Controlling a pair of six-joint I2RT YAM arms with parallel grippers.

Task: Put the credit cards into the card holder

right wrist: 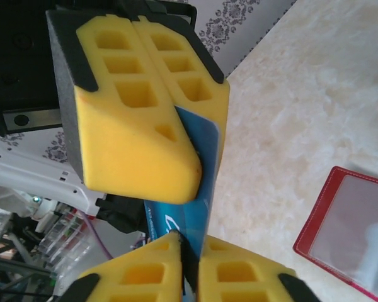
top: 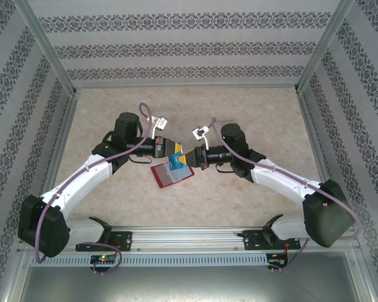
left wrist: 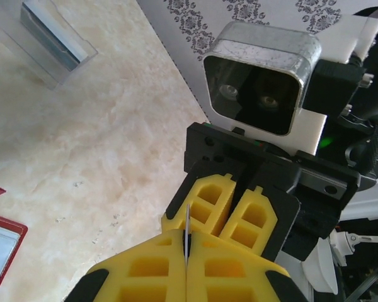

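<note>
**The right pincer closes on the blue card the left one pinches above the open wallet**

In the top view the two arms meet at the middle of the frame; the left gripper [top: 171, 152] and the right gripper [top: 190, 156] face each other tip to tip, with the credit card [top: 176, 160], a blue one, between them. In the right wrist view the right gripper's yellow fingers [right wrist: 214, 251], at the bottom edge, are closing on the card's lower end; the left gripper's fingers, in the upper left, are clamped on its upper end; the card hangs between the two, off the table. In the left wrist view the card shows edge-on as a thin pale line between the left fingers at the bottom centre. The card holder [top: 172, 175] lies open and flat on the marbled table [top: 258, 119], just below the card in the top view; it has a red rim and a clear pocket. A clear plastic piece [left wrist: 50, 34] sits in the upper left of the left wrist view.
</note>
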